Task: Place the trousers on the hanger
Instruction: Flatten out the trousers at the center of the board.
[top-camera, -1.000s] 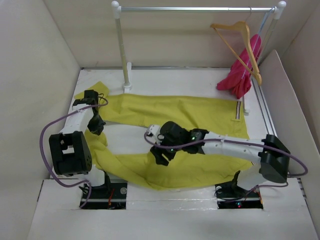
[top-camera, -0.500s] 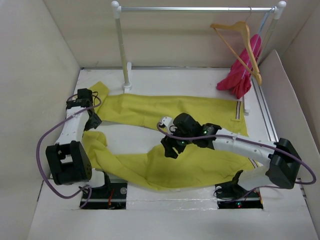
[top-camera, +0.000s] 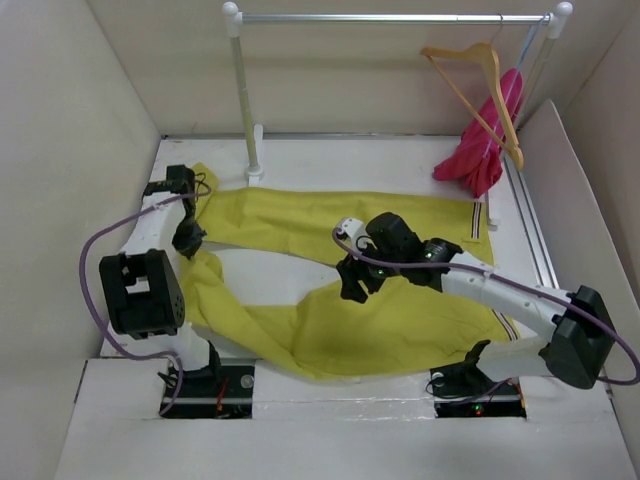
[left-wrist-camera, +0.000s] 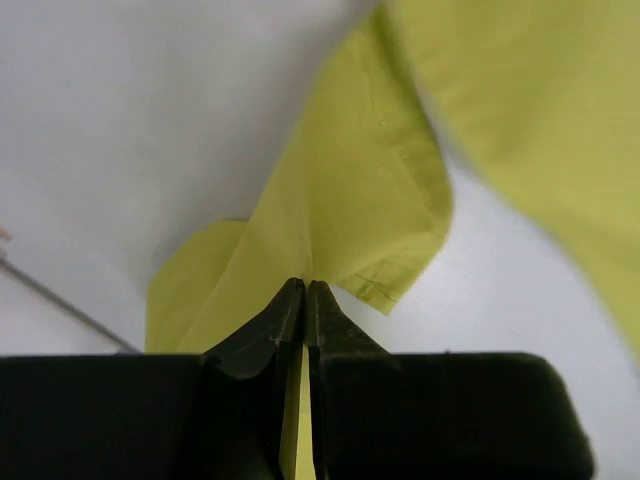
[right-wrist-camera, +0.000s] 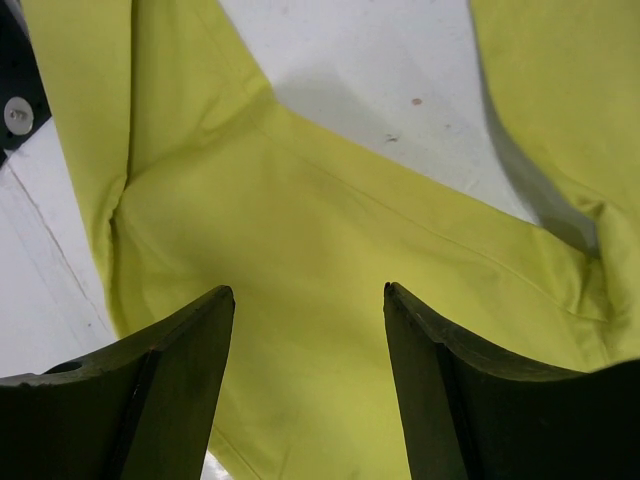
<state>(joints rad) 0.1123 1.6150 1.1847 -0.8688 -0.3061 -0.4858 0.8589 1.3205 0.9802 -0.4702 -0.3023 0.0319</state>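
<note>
The yellow-green trousers (top-camera: 380, 225) lie flat on the white table in a sideways V, both legs running left. My left gripper (top-camera: 188, 241) is at their left end, shut on a fold of the cloth. In the left wrist view the gripper (left-wrist-camera: 305, 286) has its jaws pressed together with a strip of the trousers (left-wrist-camera: 365, 190) between them. My right gripper (top-camera: 352, 287) hovers open over the near leg by the fork. In the right wrist view the gripper (right-wrist-camera: 310, 292) stands wide above the trousers (right-wrist-camera: 330, 220). The tan wooden hanger (top-camera: 478, 88) hangs from the rail at the back right.
A white-and-silver clothes rail (top-camera: 390, 18) spans the back, its left post (top-camera: 246, 95) standing by the trousers' far leg. A magenta-pink garment (top-camera: 483, 148) hangs behind the hanger. Beige walls close in the table (top-camera: 350, 155) on three sides.
My right gripper has travelled right and a little farther back, from the near leg's inner edge toward the fork. The left gripper shifted slightly and the cloth's left end moved with it.
</note>
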